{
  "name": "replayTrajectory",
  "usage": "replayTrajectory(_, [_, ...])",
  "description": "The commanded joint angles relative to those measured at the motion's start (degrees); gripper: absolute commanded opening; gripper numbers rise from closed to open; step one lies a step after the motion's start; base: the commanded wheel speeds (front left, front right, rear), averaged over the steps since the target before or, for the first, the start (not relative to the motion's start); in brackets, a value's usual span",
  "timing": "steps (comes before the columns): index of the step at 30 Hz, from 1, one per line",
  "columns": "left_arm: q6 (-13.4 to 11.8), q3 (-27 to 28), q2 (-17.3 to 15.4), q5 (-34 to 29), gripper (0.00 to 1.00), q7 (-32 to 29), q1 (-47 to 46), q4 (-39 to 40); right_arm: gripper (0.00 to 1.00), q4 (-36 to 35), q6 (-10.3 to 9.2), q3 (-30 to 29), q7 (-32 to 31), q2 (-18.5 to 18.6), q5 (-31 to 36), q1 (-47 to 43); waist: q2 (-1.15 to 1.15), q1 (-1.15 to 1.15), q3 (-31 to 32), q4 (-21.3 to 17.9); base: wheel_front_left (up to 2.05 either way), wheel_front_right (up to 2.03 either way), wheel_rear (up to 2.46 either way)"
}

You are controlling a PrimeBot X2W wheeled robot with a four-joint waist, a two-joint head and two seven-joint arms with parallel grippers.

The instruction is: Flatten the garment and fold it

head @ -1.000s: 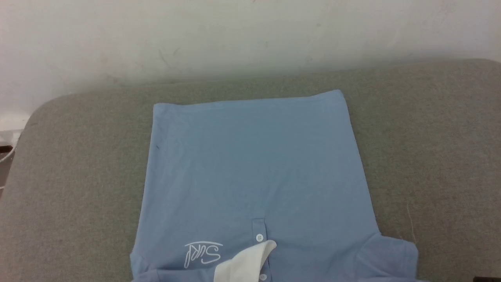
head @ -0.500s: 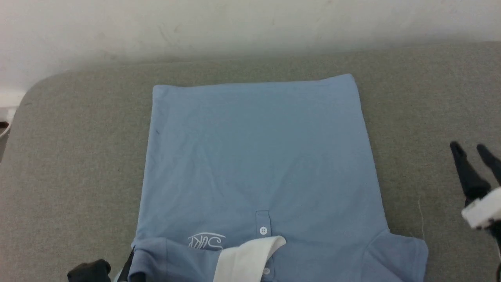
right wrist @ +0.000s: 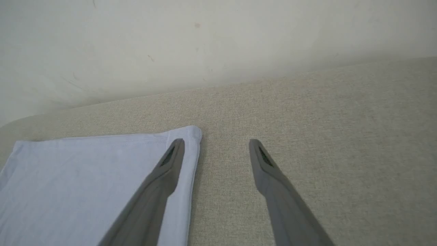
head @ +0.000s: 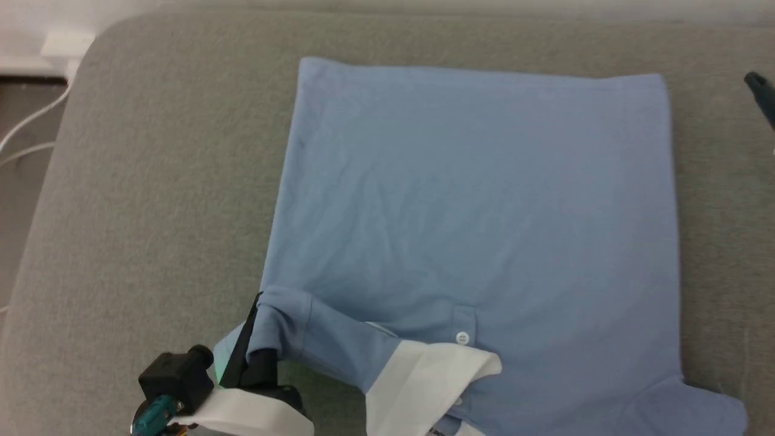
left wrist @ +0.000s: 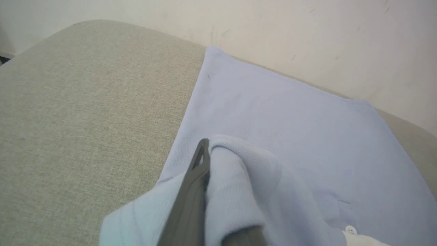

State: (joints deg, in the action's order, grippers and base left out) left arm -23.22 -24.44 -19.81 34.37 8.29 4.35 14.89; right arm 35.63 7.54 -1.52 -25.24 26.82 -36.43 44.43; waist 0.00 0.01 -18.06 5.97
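The garment point(head: 478, 200), a light blue shirt with a white collar point(head: 424, 381), lies spread on the grey cushion point(head: 157, 200), hem toward the wall. My left gripper point(head: 257, 303) is at its near left corner, shut on the left sleeve, which is lifted and bunched over toward the chest. In the left wrist view the fabric point(left wrist: 239, 184) drapes over the left gripper point(left wrist: 208, 150) and hides one finger. My right gripper point(right wrist: 215, 150) stands open above the garment's far right hem corner point(right wrist: 191, 135), one finger over the cloth, one over bare cushion. Its fingertip point(head: 761, 94) shows at the right edge.
A pale wall point(right wrist: 205, 41) rises directly behind the cushion. White cables point(head: 27, 130) and a white box point(head: 63, 43) lie beyond the cushion's rounded left edge. Bare cushion stretches to the left of the garment and in a strip on its right.
The camera has tilted down and shifted. My left gripper came into view holding the sleeve and drew it inward over the logo. My right gripper opened and went toward the far right hem corner.
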Motion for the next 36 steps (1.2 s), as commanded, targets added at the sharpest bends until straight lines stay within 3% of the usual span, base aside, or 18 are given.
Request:
replayTrajectory(1, [0.4, -0.3, 0.4, -0.8, 0.0, 0.6, -1.4, 0.5, 1.0, 2.3, -0.05, 1.1, -2.2, 0.4, -0.8, 2.7, 0.0, -0.01, -5.6, 5.1, 0.0, 0.0, 0.0])
replayTrajectory(11, [0.7, -2.0, 1.5, -2.7, 0.0, 1.6, -4.4, 2.0, 1.0, 11.6, -0.05, 6.9, -14.4, 0.9, -0.6, 14.6, 0.0, -0.01, -11.2, 7.1, 0.0, 0.0, 0.0])
replayTrajectory(16, [0.7, -2.2, 1.6, -3.0, 0.0, 1.7, -5.0, 2.2, 1.0, 14.9, -0.05, 8.0, -17.5, 0.5, 0.0, 16.9, 0.0, -0.01, -12.2, 7.3, 0.0, 0.0, 0.0])
replayTrajectory(20, [0.5, -2.3, 1.8, -3.1, 0.0, 1.9, -5.2, 2.0, 1.0, 19.7, -0.05, 8.6, -24.0, -0.3, 0.2, 17.2, 0.0, -0.01, -12.2, 7.4, 0.0, 0.0, 0.0])
replayTrajectory(21, [0.5, -2.3, 1.8, -3.1, 0.0, 1.9, -5.2, 1.9, 0.45, 20.8, -0.05, 8.6, -25.4, -0.5, 0.2, 17.2, 0.0, -0.01, -12.1, 7.5, 0.0, 0.0, 0.0])
replayTrajectory(22, [0.5, -2.4, 1.8, -3.1, 0.0, 1.9, -5.2, 1.8, 0.19, 21.7, -0.05, 8.7, -26.5, -0.7, 0.5, 17.2, 0.0, -0.01, -11.9, 7.5, 0.0, 0.0, 0.0])
replayTrajectory(23, [0.5, -2.4, 1.9, -3.0, 0.0, 1.9, -5.1, 1.7, 0.0, 22.3, -0.05, 8.7, -27.1, -0.8, 0.7, 17.2, 0.0, -0.01, -11.7, 7.5, 0.0, 0.0, 0.0])
replayTrajectory(30, [0.3, -2.1, 1.5, -2.7, 0.0, 1.6, -5.1, 0.3, 0.0, 22.4, -0.05, 8.8, -26.5, -1.2, 1.3, 17.7, 0.0, -0.01, -8.8, 6.9, 0.0, 0.0, 0.0])
replayTrajectory(36, [0.0, -1.2, 0.2, -1.9, 0.0, 0.6, -4.1, -1.3, 0.0, 14.8, -0.05, 13.1, -22.6, 1.9, 2.0, 16.5, 0.0, -0.01, -2.7, 4.9, 0.0, 0.0, 0.0])
